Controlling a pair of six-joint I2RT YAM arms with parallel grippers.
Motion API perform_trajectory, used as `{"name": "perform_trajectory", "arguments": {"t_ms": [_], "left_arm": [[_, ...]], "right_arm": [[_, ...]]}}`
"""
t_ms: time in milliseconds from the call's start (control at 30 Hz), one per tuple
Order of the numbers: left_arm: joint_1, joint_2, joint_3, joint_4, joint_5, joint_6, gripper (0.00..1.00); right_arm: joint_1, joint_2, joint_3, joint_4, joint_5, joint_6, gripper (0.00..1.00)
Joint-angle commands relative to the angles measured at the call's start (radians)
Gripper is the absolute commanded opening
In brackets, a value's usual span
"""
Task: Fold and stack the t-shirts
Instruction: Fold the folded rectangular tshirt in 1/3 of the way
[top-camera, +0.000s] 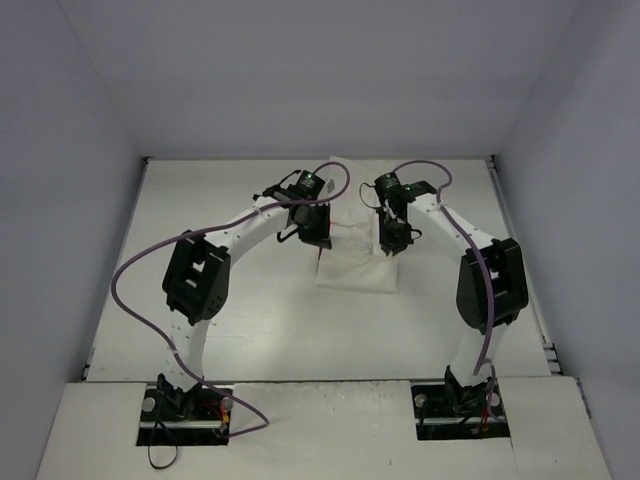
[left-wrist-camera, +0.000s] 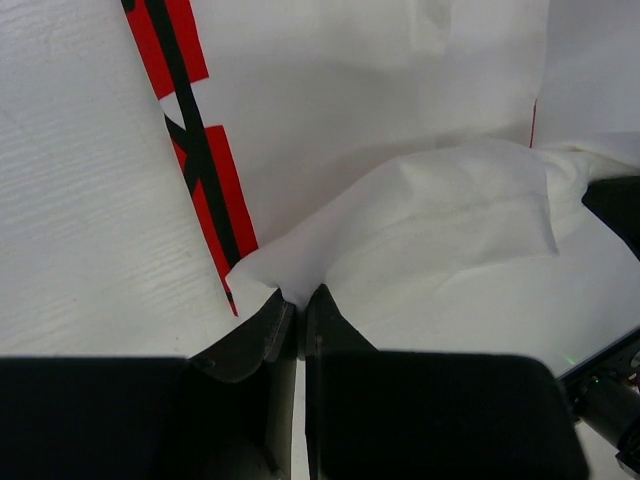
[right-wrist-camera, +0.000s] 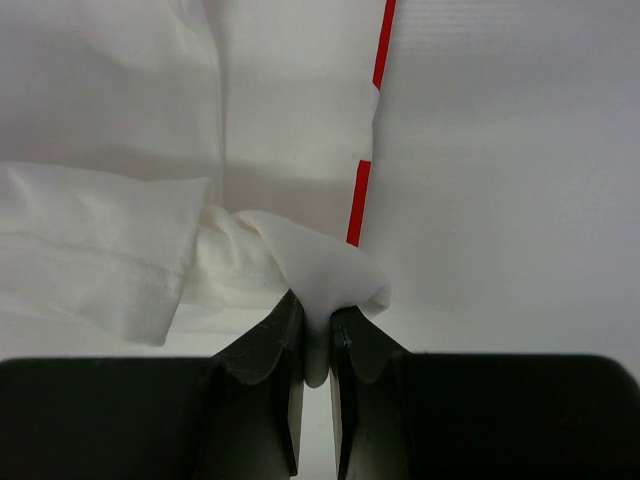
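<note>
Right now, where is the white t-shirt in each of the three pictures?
Top external: the t-shirt lies near the centre, slightly up.
Left wrist: it fills the upper right, a corner pinched in the left gripper.
Right wrist: it fills the upper left, a fold pinched in the right gripper.
Shared landmark: the red print edge, in both wrist views.

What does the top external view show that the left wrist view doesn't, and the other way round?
Only top external: both arms whole with their purple cables, and the t-shirt as a folded patch with the left gripper and right gripper at its sides. Only left wrist: the left fingers shut on a fold of cloth, and a red strip with black marks. Both: white shirt on the white table.
</note>
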Motion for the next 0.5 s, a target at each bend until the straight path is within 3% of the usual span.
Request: {"name": "perform_trajectory", "arguments": {"t_ms": [0, 467], "left_arm": [[0.022, 0.008, 0.092, 0.005, -0.015, 0.021, 0.0], [0.051, 0.109, 0.213, 0.004, -0.046, 0.004, 0.0]], "right_arm": [[-0.03, 0.046, 0.087, -0.021, 0.019, -0.07, 0.0], [-0.097, 0.192, 0.209, -0.001, -0.043, -0.157, 0.0]]}}
